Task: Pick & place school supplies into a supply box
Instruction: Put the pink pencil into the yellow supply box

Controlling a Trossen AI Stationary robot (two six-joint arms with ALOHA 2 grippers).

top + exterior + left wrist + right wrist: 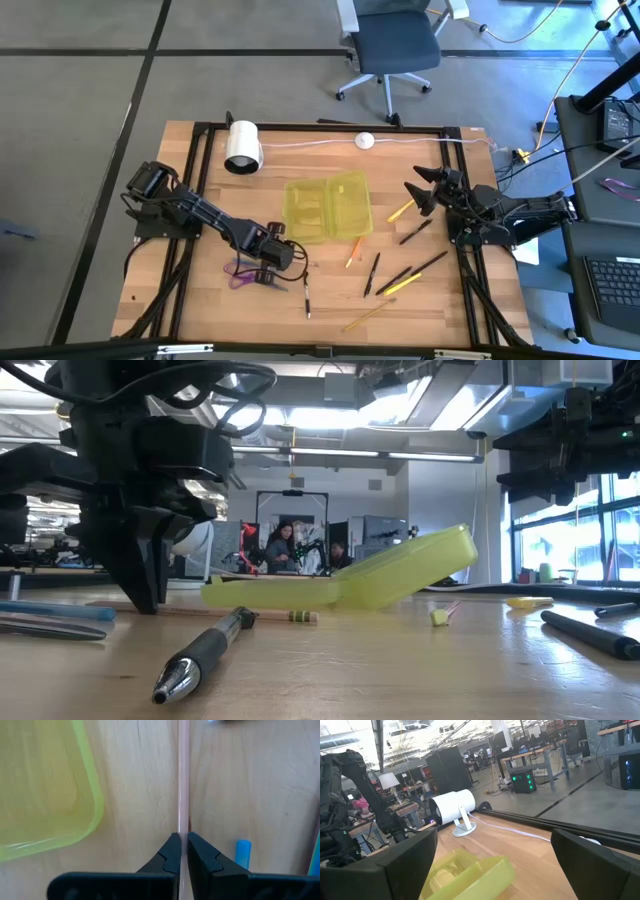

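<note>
My left gripper [278,250] points down at the table near the supply box's near left corner, shut on a thin pale pencil [183,780]. The purple-and-blue scissors [240,272] lie flat just to its left. The supply box [327,208], a translucent yellow-green tray, lies open at mid-table. Black, yellow and orange pens and pencils [393,280] are scattered on the wood to its near right. My right gripper [420,190] hovers open to the right of the box, touching nothing. My left gripper pinches the pencil's shaft [183,827] between its two fingers, which lie across it. It comes from above, pointing down. In the low view the pencil [270,615] lies level along the table, its striped end [300,617] away from the fingers.
A black pen [200,655] lies near the table's near edge, right of my left gripper. A white cylindrical lamp [242,146] and a small white puck [365,141] on a cable sit by the far edge. People sit in the room beyond.
</note>
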